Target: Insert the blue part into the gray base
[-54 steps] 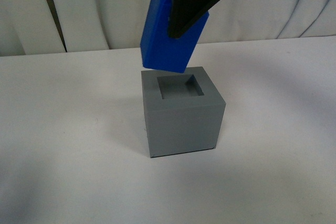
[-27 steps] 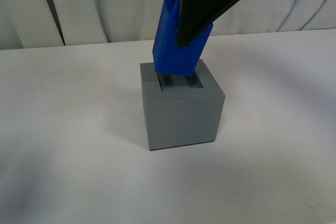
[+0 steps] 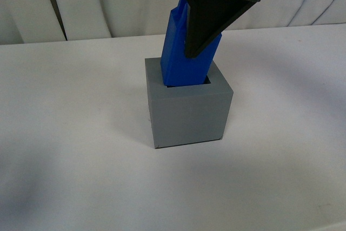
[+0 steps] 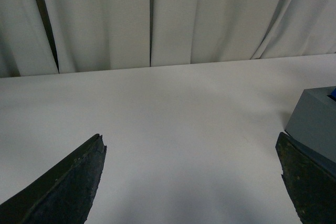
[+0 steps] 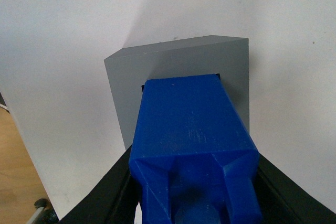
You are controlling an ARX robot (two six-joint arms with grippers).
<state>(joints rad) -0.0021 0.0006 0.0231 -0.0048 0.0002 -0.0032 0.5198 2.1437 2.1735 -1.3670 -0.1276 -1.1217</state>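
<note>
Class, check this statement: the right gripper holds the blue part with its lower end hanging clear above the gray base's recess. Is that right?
Not quite. The right gripper does hold the blue part, but its lower end is already inside the recess of the gray base, not clear above it. The front view shows this.

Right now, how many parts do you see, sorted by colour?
Gray: 1, the gray base
Blue: 1, the blue part, its lower end inside the base's recess
Total: 2
</note>
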